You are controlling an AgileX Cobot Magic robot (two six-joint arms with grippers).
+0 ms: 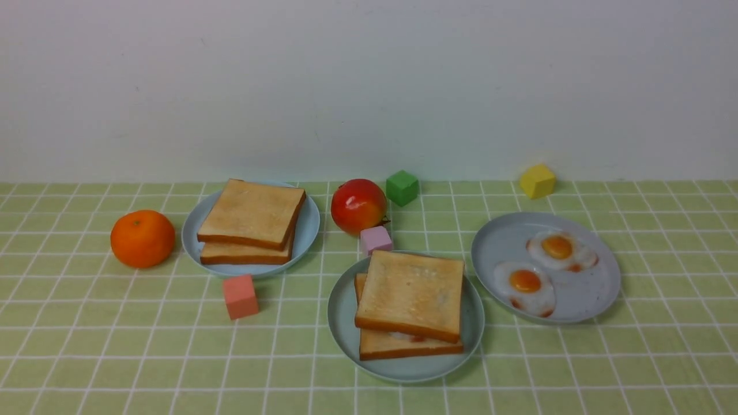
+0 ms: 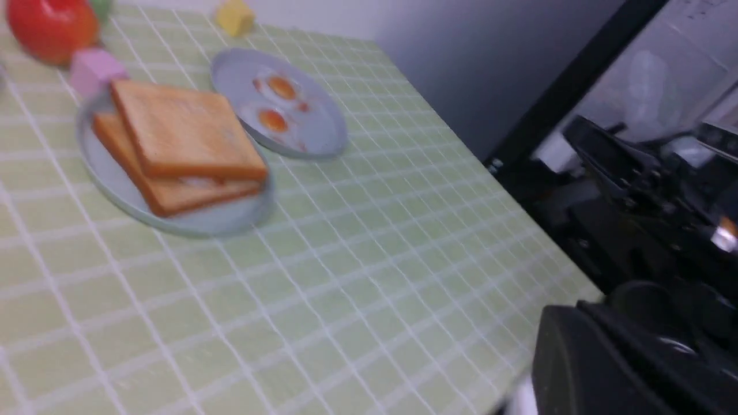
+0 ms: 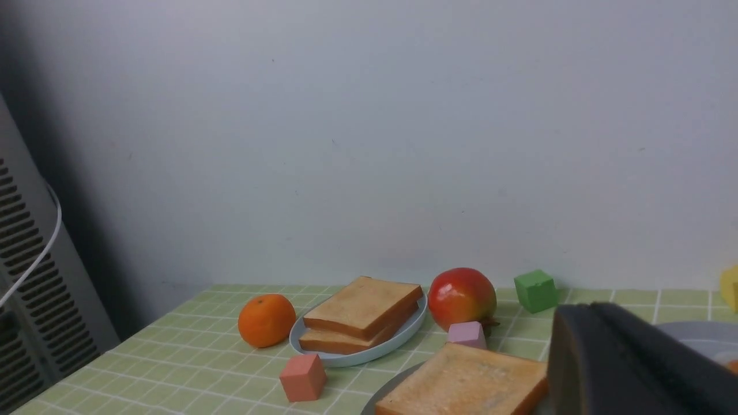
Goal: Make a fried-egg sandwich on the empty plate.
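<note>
1. Green-checked cloth covers the surface (image 1: 115, 346), its near strip bare in the front view; neither arm shows there.
2. Nearest of the dishes, at centre, the mint-teal plate (image 1: 341, 323) carries the fried-egg sandwich (image 1: 410, 302): two toast slices stacked, the top one skewed to the right over the bottom one, with a sliver of white egg and a red speck visible between them at the near edge.
3. Just left of that plate, a salmon cube (image 1: 240, 296) stands alone on the cloth.
4. To the right, apart from the sandwich plate, a greyish-blue plate (image 1: 501, 242) holds two fried eggs (image 1: 524, 286) lying side by side, yolks up.
5. A pink cube (image 1: 375, 240) sits at the far rim of the sandwich plate, with a red apple (image 1: 358, 206) just behind it.
6. Farther left, a pale blue plate (image 1: 193, 230) bears two more stacked toast slices (image 1: 251, 221); an orange (image 1: 142, 238) rests just beside it on the left.
7. Along the far wall, a green cube (image 1: 402, 187) stands right of the apple and a yellow cube (image 1: 537, 180) sits behind the egg plate.
8. Only a dark, blurred part of each pincer enters its wrist view, the left (image 2: 622, 357) and the right (image 3: 628, 363); both are closed.
</note>
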